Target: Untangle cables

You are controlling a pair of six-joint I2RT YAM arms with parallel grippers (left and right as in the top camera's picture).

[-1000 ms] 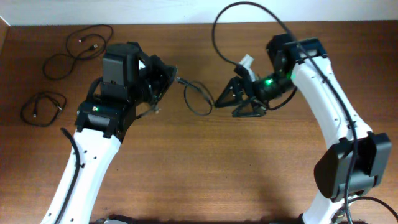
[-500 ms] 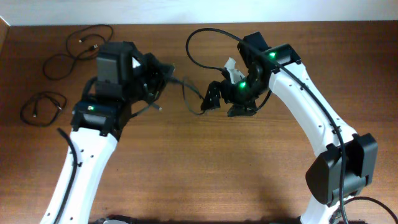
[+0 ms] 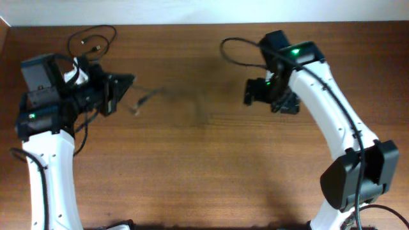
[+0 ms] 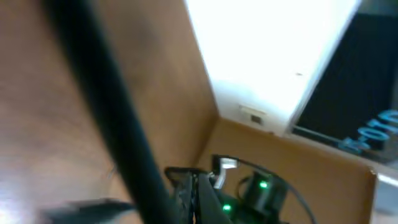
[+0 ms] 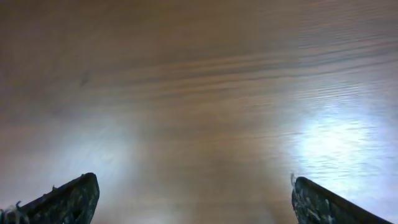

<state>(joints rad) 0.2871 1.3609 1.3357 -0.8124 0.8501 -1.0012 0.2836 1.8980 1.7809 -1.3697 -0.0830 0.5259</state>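
Overhead, I see my left end effector (image 3: 130,83) clamped shut at left, apparently on one blurred cable (image 3: 148,96) trailing rightward, my right end effector (image 3: 268,99) spread wide and empty, and another cable (image 3: 89,39) looped at upper left, so I judge separation mostly done.

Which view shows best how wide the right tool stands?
Right wrist: the right tool has its fingertips at opposite bottom corners, only table between. Overhead shows it as a dark lump, gap unclear. Left wrist catches a blurred cable up close and a distant arm.
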